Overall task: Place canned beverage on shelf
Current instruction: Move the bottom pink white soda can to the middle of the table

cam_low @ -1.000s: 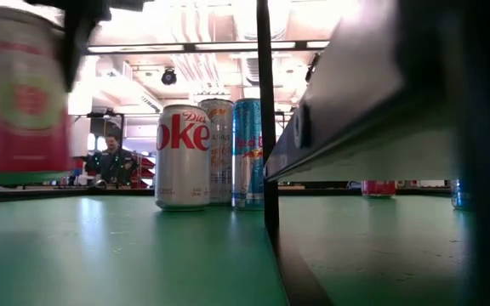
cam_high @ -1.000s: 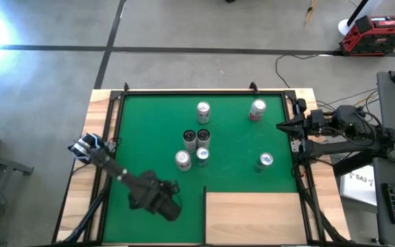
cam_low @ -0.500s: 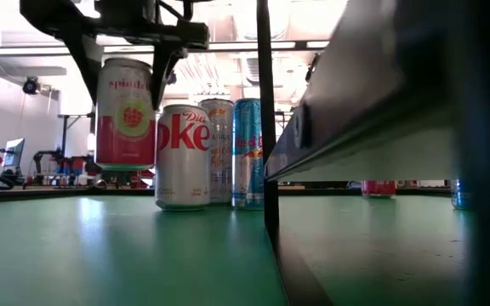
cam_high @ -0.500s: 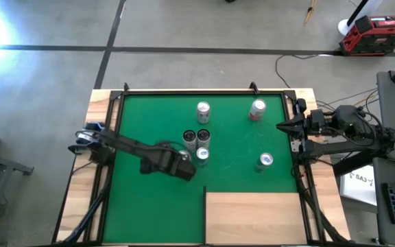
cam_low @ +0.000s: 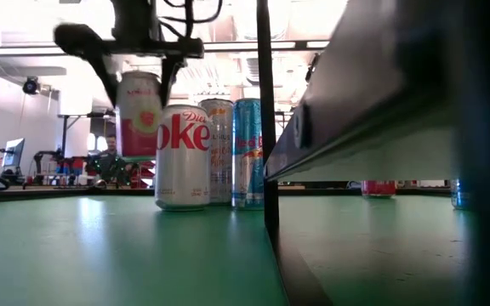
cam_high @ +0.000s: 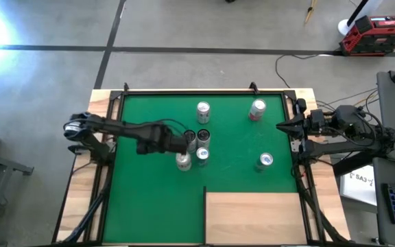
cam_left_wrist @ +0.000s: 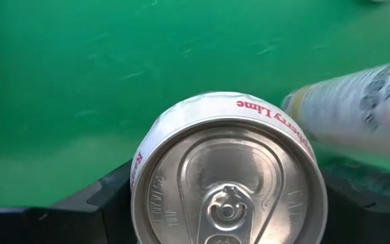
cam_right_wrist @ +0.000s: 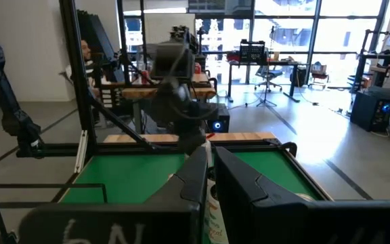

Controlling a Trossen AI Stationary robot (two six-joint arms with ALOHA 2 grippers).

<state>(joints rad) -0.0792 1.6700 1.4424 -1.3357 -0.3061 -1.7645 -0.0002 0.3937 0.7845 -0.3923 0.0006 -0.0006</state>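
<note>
I am carrying the raspberry-lime can [cam_low: 139, 115] in my left gripper [cam_high: 182, 152], fingers closed on its sides, and over the last second it has swung from the near left part of the green mat [cam_high: 142, 199] up to the cluster of cans in the middle, so it is now hanging just beside the Diet Coke can [cam_low: 182, 155]. That is drifting away from the shelf [cam_high: 252, 217], the pale plywood panel at the mat's near right corner, so I judge the placing is still ahead of me and the carry must turn back toward it. The low view is showing the held can clear of the mat, which the high view cannot tell; the left wrist view is showing its lid and my fingers [cam_left_wrist: 107, 196] beside it. My right gripper [cam_high: 282, 126] is waiting at the mat's right edge, fingers nearly together and empty.
</note>
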